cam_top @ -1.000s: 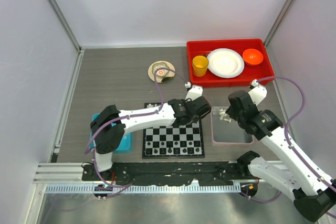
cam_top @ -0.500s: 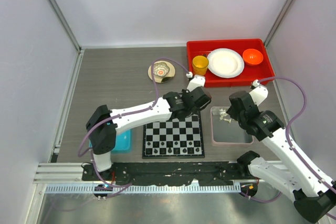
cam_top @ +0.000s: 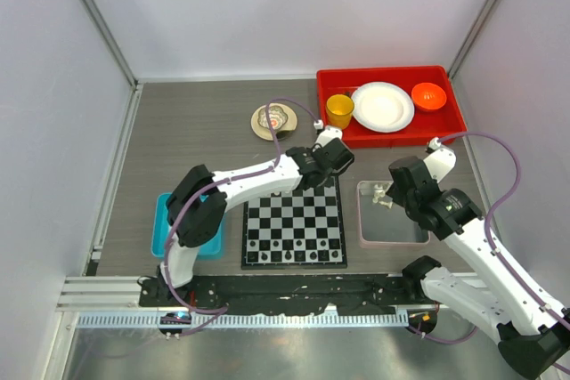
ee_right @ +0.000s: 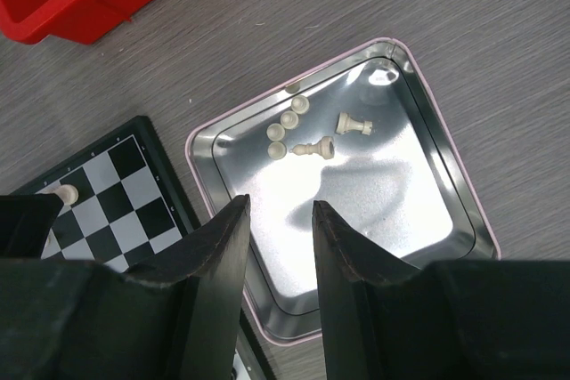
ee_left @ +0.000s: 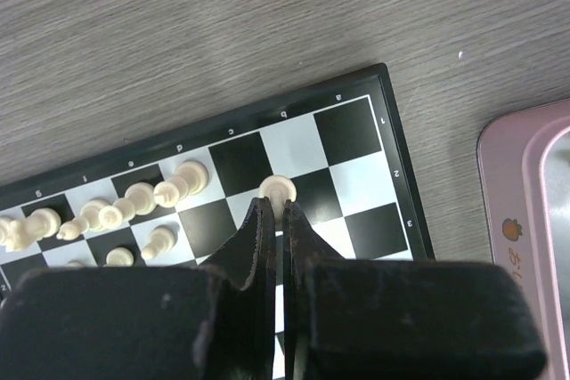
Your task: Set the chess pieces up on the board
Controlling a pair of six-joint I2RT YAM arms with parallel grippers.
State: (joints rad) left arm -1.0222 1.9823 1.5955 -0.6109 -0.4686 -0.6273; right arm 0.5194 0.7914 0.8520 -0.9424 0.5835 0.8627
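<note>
Cream plastic chess piece (ee_left: 277, 188), small and round-topped, at the far right corner of the board, the flat black-and-white chequered square with a thin black border (ee_left: 356, 131). It stands about one square in from the lettered far edge; which square it occupies cannot be told. The left gripper (ee_left: 278, 208) is clenched, and the piece appears pinched at its fingertips. Over the last second the left arm has swung from above the board's right-middle squares out to this far corner, while the right arm has held its place. The carried piece is therefore judged to have reached its setting-down area, with release the step in hand. Further left along the board's far edge stands a row of like cream pieces (ee_left: 183, 180), so that rank looks partly filled. Just right of the board lies a pink-rimmed shiny metal tray (ee_right: 329, 69) holding several loose cream pieces (ee_right: 313, 148), some lying on their sides. The right gripper (ee_right: 278, 209) hovers above it, jaws parted and grasping nothing. These await transfer, so the set-up is judged unfinished.
</note>
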